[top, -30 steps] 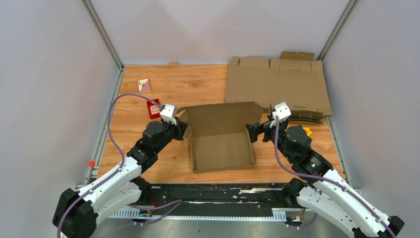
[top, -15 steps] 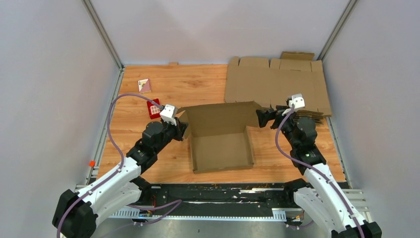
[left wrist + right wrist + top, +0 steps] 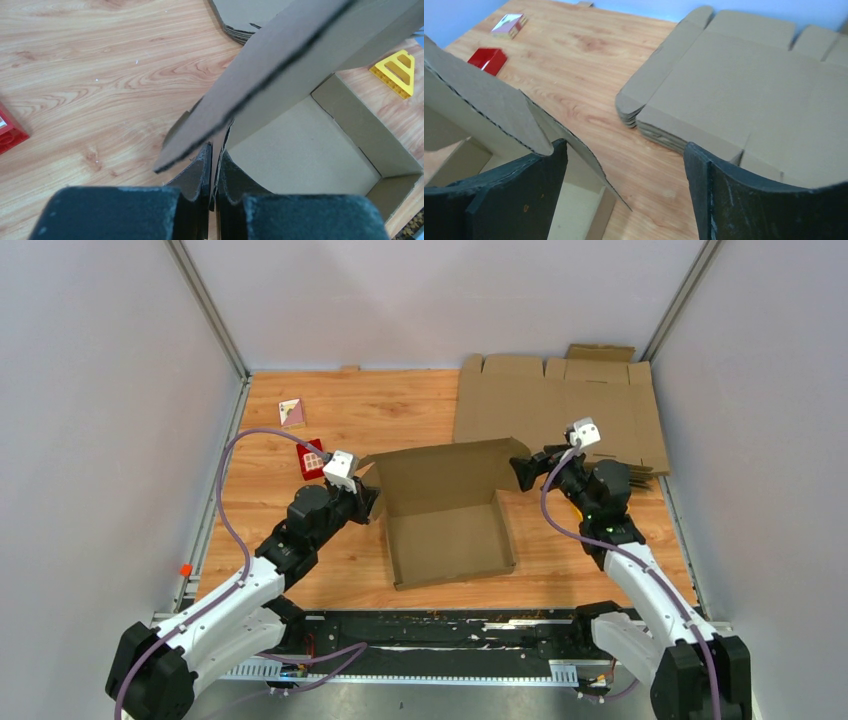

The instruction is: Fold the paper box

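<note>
Right arm: swung down and back from the right wall of the paper box [image 3: 450,535] to the right end of the rear flap [image 3: 445,468]; box has twisted slightly on the counter [image 3: 380,410], left arm unchanged.
Paper box: centre of the counter between the two arms, tray open on top, side walls raised, rear flap standing up and leaning over the tray.
Left hand [image 3: 214,152]: clamped on thin cardboard at the box's back-left corner, fingers nearly together with the wall edge between them.
Why held: looks like an anchor, so the tray does not slide or spin while the other arm works the flap.
Right hand [image 3: 522,472]: spread wide, gripping nothing; the flap's corner sits right at its left finger, right finger well apart over the flat sheets.
Why there: probably lining up to push or pinch the flap's free corner and fold it down over the tray.
Progress: judged mid-way; tray formed, lid not closed, tuck tabs not in.
Risk: a push on one corner could twist the box about the left grip, or buckle the flap off its crease.
Nearby: pile of flat sheets [image 3: 560,410] just behind the right hand; small red box [image 3: 312,460] beside the left arm; yellow piece [image 3: 397,70] right of the box. None in the fold path.
</note>
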### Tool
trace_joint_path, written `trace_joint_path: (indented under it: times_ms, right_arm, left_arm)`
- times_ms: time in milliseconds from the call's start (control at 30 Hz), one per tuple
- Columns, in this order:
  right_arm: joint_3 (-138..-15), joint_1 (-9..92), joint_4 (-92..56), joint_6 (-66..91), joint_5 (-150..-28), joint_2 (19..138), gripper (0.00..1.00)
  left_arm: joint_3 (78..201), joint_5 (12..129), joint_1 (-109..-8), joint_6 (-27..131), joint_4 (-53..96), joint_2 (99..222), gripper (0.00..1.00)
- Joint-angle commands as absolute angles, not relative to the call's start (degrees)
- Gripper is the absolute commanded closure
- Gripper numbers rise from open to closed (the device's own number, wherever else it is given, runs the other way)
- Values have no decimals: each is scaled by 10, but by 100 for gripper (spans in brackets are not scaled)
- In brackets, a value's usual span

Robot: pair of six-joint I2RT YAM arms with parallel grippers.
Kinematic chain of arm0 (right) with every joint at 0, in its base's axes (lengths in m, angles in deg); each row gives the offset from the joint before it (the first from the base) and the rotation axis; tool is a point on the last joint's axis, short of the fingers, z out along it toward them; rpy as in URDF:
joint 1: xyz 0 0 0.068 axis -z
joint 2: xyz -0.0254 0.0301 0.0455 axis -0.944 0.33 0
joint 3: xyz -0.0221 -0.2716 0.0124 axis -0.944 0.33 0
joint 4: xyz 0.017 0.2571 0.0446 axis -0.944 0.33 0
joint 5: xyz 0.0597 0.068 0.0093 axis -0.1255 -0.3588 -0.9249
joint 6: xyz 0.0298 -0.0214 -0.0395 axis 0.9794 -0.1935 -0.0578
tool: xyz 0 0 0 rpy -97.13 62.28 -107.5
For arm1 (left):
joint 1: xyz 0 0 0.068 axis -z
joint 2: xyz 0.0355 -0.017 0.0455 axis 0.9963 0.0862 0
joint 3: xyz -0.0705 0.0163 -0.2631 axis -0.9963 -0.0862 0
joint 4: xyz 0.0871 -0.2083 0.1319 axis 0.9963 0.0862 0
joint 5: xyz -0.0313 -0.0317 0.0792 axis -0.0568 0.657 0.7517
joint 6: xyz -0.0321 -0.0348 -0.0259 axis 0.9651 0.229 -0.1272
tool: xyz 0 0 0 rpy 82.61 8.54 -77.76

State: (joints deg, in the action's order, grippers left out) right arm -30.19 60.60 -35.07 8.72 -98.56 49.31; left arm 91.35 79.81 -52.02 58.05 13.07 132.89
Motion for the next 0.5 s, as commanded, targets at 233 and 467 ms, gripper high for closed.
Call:
trace_joint_path:
  times_ms: [233,467]
  right_arm:
    - [-341,607,-384,87,-1146,533,55]
    - [-334,580,-349,111,-1118,513,83]
  left_arm:
    - [922,794,-517,573,107,1323,90]
    - [928,796,-518,595,118,1321,77]
